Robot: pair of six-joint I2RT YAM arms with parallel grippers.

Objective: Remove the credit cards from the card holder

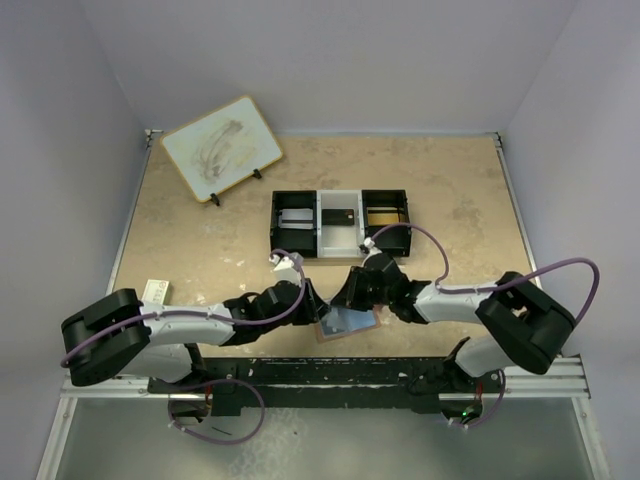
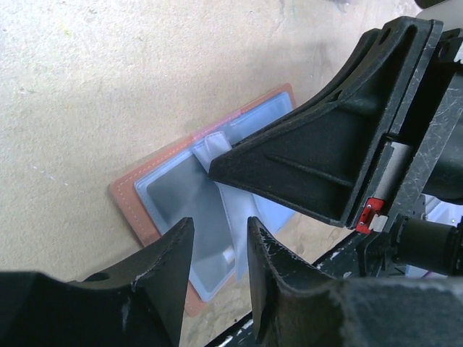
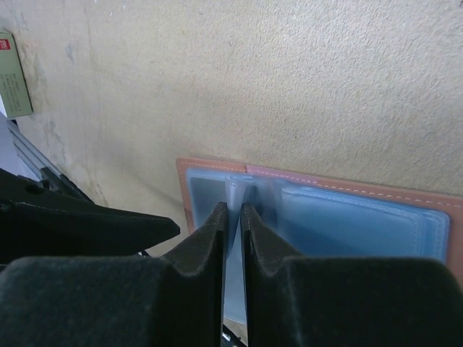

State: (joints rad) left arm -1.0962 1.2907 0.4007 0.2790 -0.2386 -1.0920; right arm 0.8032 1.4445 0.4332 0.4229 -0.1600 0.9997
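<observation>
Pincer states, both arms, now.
Left pincer: open, over the card holder.
Right pincer: shut on a thin pale sheet from the holder.

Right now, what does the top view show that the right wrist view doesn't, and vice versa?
Only the top view: the tray and the board. Only the right wrist view: the right gripper pinched on a thin pale sheet at the fold of the holder; whether it is a card is unclear. Both: the open holder lying on the table, with the left gripper close by.
</observation>
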